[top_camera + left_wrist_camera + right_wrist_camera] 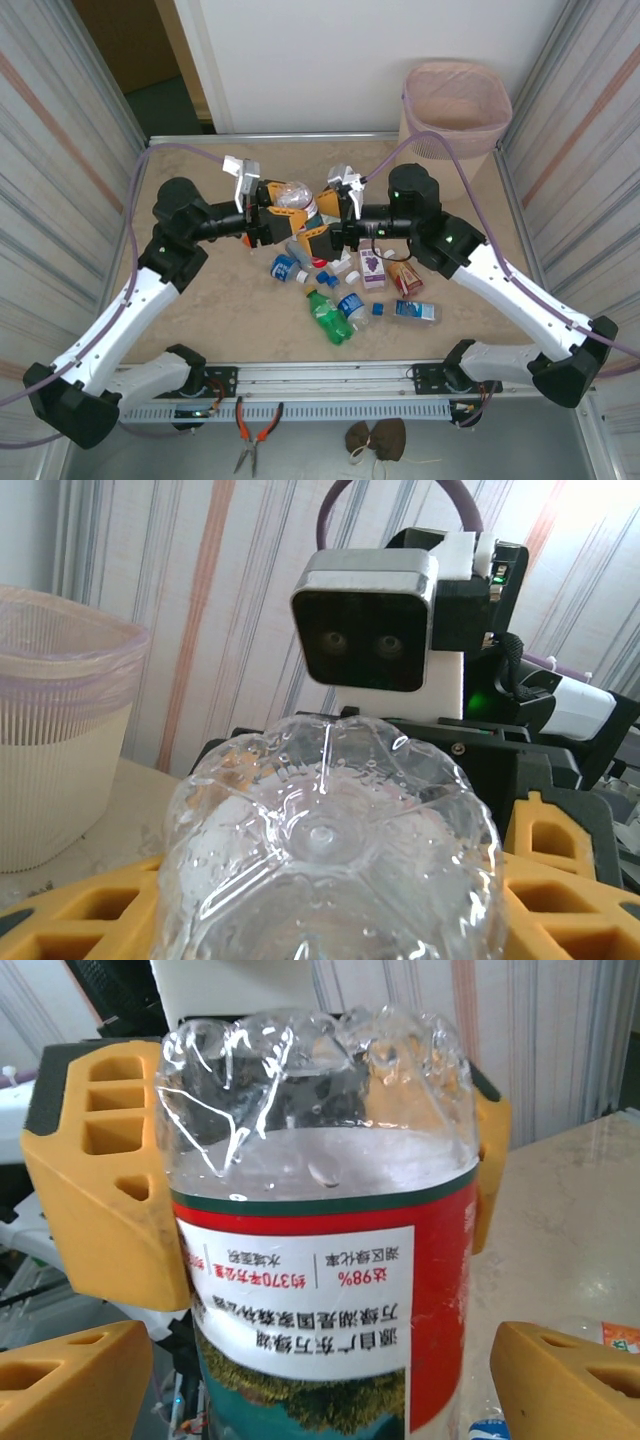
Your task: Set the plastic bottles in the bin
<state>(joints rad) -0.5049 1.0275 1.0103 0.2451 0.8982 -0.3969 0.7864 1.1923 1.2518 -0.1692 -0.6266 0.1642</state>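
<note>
Above the table (220, 300), left hand (320, 905) pinches clear bottle (320, 1210); right hand (320, 1385) spread around it.

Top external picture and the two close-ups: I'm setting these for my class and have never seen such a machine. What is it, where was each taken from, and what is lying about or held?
These are two robot arms bolted to the near edge of a table. The overhead picture looks down from behind them: left arm, right arm. The close-ups come from a camera on each wrist. The left arm's jaws clamp a clear red-labelled bottle between the arms; the right arm's jaws stand open around it. On the table lie more plastic bottles, including a green bottle, plus a purple carton. The bag-lined bin stands at the far right corner.
</note>
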